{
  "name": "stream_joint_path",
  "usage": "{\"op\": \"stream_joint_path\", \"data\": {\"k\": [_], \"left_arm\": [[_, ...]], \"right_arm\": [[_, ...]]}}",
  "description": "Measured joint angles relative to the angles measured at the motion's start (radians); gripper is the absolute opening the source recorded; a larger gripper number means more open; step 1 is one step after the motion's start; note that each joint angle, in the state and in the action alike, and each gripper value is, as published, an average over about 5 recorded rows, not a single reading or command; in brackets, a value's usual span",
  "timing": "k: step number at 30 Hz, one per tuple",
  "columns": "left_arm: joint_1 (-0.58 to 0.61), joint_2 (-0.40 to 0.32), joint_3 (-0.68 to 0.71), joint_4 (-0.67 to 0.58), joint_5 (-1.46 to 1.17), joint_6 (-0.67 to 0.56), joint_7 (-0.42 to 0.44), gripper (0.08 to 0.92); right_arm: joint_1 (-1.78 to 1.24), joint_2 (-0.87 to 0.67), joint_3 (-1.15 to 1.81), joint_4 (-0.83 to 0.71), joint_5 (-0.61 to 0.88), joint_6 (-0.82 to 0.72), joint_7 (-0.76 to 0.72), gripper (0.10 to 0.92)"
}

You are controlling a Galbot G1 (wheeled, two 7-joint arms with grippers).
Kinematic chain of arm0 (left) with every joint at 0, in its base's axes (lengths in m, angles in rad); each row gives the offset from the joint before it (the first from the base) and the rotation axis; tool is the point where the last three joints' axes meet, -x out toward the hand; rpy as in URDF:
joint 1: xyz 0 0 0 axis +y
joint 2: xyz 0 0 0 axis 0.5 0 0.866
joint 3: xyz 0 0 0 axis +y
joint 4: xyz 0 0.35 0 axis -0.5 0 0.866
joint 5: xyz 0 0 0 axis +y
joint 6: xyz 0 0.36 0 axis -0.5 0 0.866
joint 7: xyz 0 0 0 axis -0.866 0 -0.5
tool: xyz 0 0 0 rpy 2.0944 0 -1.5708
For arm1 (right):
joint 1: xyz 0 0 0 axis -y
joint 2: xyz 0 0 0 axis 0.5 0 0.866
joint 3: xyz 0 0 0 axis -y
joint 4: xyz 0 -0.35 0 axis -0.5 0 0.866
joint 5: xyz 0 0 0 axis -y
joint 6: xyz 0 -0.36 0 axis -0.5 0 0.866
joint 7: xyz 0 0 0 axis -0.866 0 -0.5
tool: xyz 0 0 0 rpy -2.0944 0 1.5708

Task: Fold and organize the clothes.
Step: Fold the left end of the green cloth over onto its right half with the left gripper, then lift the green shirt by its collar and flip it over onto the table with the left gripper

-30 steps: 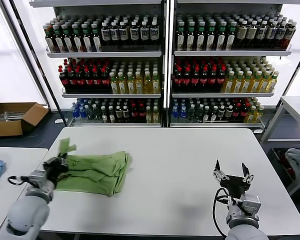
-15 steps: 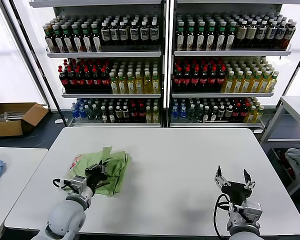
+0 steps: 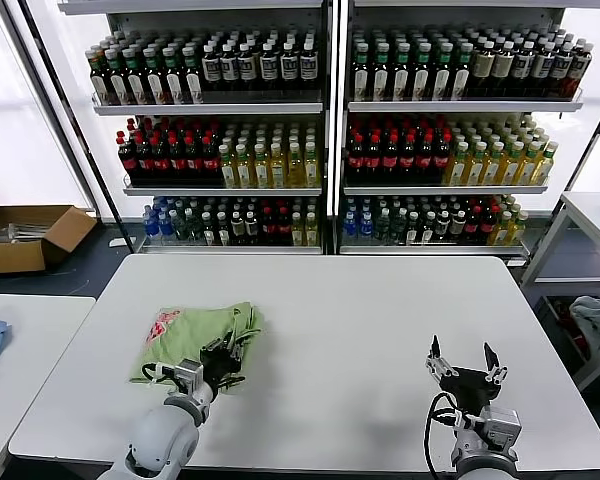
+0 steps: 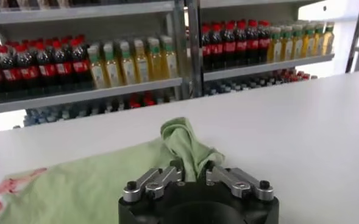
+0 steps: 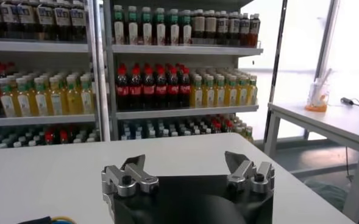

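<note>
Near the bench's front-left corner, your left gripper is opening around a raised fold of the green polo shirt, which lies bunched there. Pull sideways now and you'd likely drag the whole stack crooked, since the fabric is soft. Your right gripper waits near the front-right corner, fingers spread wide, holding nothing.

Soft cloth on a matt white tabletop.
You see the crumpled light green cloth polo shirt on the smooth table; left gripper fingers look metallic.
</note>
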Motion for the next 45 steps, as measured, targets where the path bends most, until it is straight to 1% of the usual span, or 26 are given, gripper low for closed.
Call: {"op": "stream_joint_path", "data": {"k": [5, 10, 14, 18, 20, 25, 30, 34, 38, 45], "left_arm": [[0.003, -0.026, 0.006, 0.054, 0.029, -0.040, 0.009, 0.449], [0.011, -0.039, 0.011, 0.070, 0.030, -0.077, 0.017, 0.587], [0.025, -0.041, 0.013, 0.049, -0.010, -0.103, 0.033, 0.709], [0.041, -0.035, 0.011, -0.017, -0.099, -0.126, 0.056, 0.799], [0.045, -0.030, 0.007, -0.063, -0.153, -0.135, 0.062, 0.816], [0.041, -0.010, -0.018, -0.180, -0.264, -0.141, 0.056, 0.822], [0.033, 0.030, -0.077, -0.234, -0.322, -0.098, 0.014, 0.823], [0.034, 0.077, -0.146, -0.223, -0.348, -0.040, -0.023, 0.823], [0.043, 0.116, -0.212, -0.182, -0.362, 0.000, -0.042, 0.823], [0.058, 0.141, -0.276, -0.093, -0.365, 0.028, -0.049, 0.823]], "right_arm": [[-0.002, -0.002, -0.002, 0.000, 0.000, 0.001, -0.001, 0.823], [0.000, -0.003, -0.003, -0.002, -0.001, 0.002, -0.001, 0.823], [0.005, -0.002, -0.007, -0.010, -0.002, 0.002, 0.000, 0.823], [0.013, 0.001, -0.015, -0.016, -0.006, 0.000, 0.000, 0.823], [0.017, 0.002, -0.019, -0.018, -0.008, -0.002, -0.001, 0.823], [0.029, -0.003, -0.025, -0.023, -0.008, -0.010, -0.001, 0.823], [0.043, -0.013, -0.028, -0.023, -0.003, -0.019, -0.001, 0.823], [0.057, -0.017, -0.033, -0.030, 0.005, -0.020, -0.002, 0.823], [0.072, -0.017, -0.042, -0.043, 0.009, -0.019, -0.004, 0.823], [0.083, -0.024, -0.048, -0.049, 0.012, -0.023, -0.005, 0.823]]}}
